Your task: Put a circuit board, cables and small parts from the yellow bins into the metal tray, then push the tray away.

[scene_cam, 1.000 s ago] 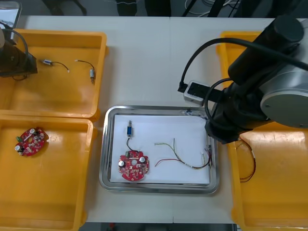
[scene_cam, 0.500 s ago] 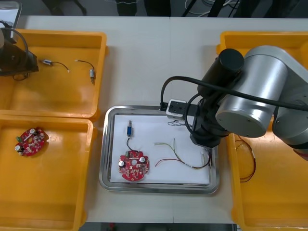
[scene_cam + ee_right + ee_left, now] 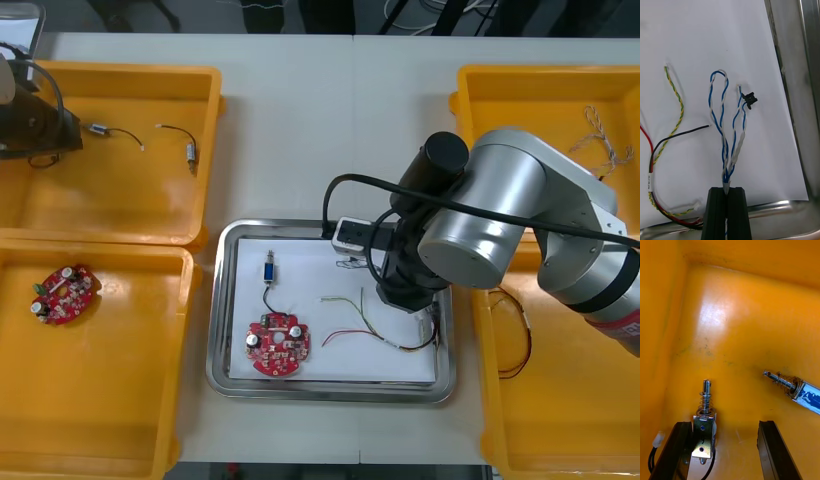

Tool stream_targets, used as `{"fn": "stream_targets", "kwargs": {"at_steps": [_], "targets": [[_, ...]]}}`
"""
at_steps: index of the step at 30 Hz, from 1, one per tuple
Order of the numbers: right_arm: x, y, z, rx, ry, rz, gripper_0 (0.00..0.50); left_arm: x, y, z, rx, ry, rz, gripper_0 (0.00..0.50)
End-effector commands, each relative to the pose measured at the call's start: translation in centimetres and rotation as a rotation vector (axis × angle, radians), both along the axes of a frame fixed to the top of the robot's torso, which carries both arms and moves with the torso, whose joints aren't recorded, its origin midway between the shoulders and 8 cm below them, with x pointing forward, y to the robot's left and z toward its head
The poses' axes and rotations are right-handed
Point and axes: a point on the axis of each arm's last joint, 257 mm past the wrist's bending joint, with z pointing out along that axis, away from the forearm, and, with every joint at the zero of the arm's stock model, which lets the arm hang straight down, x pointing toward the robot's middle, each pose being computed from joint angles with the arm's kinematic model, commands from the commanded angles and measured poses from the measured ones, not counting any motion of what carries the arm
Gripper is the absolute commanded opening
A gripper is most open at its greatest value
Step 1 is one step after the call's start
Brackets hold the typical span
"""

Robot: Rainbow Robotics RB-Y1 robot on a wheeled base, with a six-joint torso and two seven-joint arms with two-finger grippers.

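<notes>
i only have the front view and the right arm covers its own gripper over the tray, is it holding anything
observer: yes, the right gripper is shut on a twisted blue and white cable, its loops spread over the tray's white inside.
operator: and the left gripper in the far yellow bin, open or shut
observer: open; a small metal part sits just inside one finger, on the bin floor.
</notes>
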Motion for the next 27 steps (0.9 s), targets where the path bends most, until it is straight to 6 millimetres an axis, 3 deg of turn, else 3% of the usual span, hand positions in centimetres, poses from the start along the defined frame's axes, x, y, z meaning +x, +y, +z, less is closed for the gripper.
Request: {"fn": "stream_targets", "kwargs": {"at_steps": [1, 4, 7, 9, 17, 20, 22, 23, 24, 25, 27], "targets": [[1.0, 1.6, 0.3, -0.016, -0.052, 0.067, 0.0, 0.0, 1.5, 1.2, 0.096, -0.002, -0.079, 0.465], [1.3, 1.6, -0.2, -0.016, -0.054, 0.063, 0.0, -0.1, 1.6, 0.8, 0.096, 0.003, -0.081, 0.406], [1.6, 1.7, -0.5, -0.007, -0.055, 0.058, 0.0, -0.1, 1.4, 0.8, 0.09, 0.003, -0.083, 0.259], [1.8, 1.9, -0.7, 0.002, -0.055, 0.054, 0.0, -0.1, 1.4, 0.8, 0.088, 0.002, -0.083, 0.0], [2.5, 2.4, -2.0, 0.021, -0.058, 0.049, 0.006, -0.1, 1.3, 0.9, 0.08, -0.003, -0.083, 0.0], [2.6, 2.4, -1.9, 0.023, -0.059, 0.045, 0.091, -0.3, 1.4, 0.8, 0.074, 0.006, -0.08, 0.0], [2.6, 2.3, -1.9, 0.021, -0.062, 0.042, 0.182, -0.5, 1.4, 0.9, 0.068, 0.015, -0.081, 0.0], [2.6, 2.3, -1.9, 0.022, -0.062, 0.042, 0.261, -0.8, 1.4, 1.0, 0.063, 0.024, -0.083, 0.0], [2.7, 2.2, -1.9, 0.021, -0.063, 0.039, 0.373, -1.2, 1.3, 1.0, 0.057, 0.044, -0.086, 0.0], [2.7, 2.3, -1.9, 0.022, -0.065, 0.037, 0.44, -1.5, 1.3, 1.3, 0.052, 0.055, -0.086, 0.0], [2.7, 2.2, -1.8, 0.023, -0.064, 0.032, 0.5, -2.1, 1.3, 1.5, 0.044, 0.076, -0.087, 0.0]]}}
